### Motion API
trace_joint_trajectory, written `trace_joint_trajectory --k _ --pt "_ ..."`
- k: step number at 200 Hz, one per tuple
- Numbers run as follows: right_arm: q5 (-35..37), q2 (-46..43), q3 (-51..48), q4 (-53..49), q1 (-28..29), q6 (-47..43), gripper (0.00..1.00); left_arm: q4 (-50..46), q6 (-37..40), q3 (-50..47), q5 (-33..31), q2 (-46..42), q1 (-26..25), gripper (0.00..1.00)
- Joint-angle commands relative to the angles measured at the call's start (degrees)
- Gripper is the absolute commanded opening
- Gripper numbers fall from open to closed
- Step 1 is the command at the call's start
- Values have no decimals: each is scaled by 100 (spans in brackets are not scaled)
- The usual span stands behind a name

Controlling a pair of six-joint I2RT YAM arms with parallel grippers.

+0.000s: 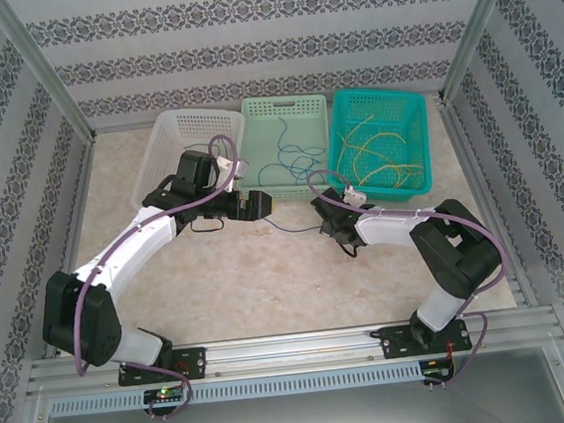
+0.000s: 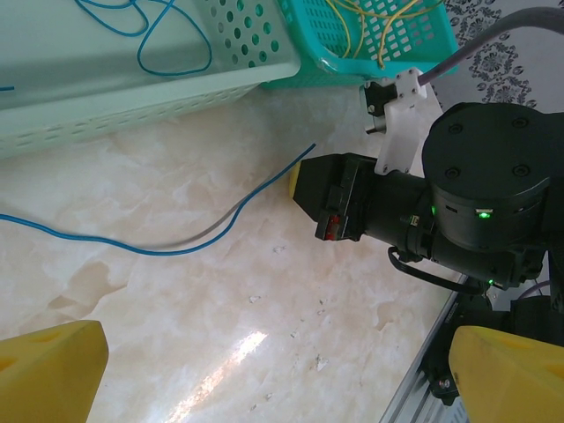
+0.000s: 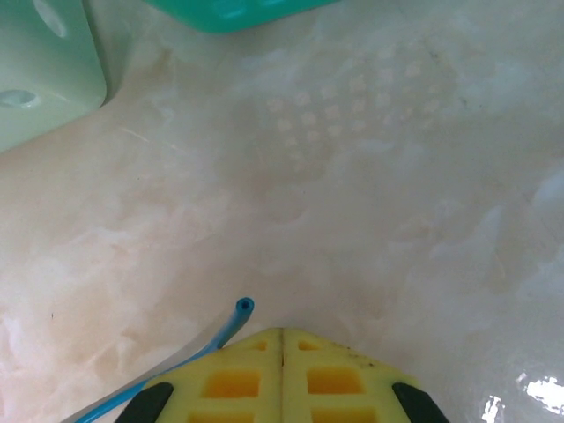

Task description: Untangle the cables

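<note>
Right jaws meet beside the blue cable (image 3: 236,315), any pinch hidden; left jaws gape wide.

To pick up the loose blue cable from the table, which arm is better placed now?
Probably right. The right end effector is shut low on the table, the free end of the blue cable just beside its pads. The left end effector is open but stands back from the cable.

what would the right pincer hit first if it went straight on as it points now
Probably bare table: the right pincer looks angled down at it. If it runs flatter than it seems, the teal basket comes next. The blue cable lies left of that line.
</note>
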Motion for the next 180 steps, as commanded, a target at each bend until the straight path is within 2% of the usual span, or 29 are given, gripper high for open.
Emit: trace_joint_trajectory --k 1,25,52,67,89,108,141,180 --pt "-295 -15 -35 291 36 -4 19 -23 119 125 76 39 -44 100" --pt "-521 -317 -215 384 45 160 37 -311 449 138 85 123 -83 100" --pt "-689 -723 -420 488 38 252 45 -982 1197 146 -433 313 -360 100" --pt "-776 -979 -505 469 13 252 48 -1405 1693 264 -1035 543 -730 100" --pt "-867 -1413 -664 450 -63 239 53 -1803 2284 556 -1833 1028 -1295 99" --pt "-982 -1751 -823 346 -224 250 56 -1833 2497 770 -2191 1414 -1580 98" --pt "-1101 -1844 -935 453 -361 312 59 -1659 2559 1034 -2402 1809 -1720 98" --pt "-1004 -1030 -628 952 -341 475 59 -1702 2536 1244 -2305 2044 -1747 97"
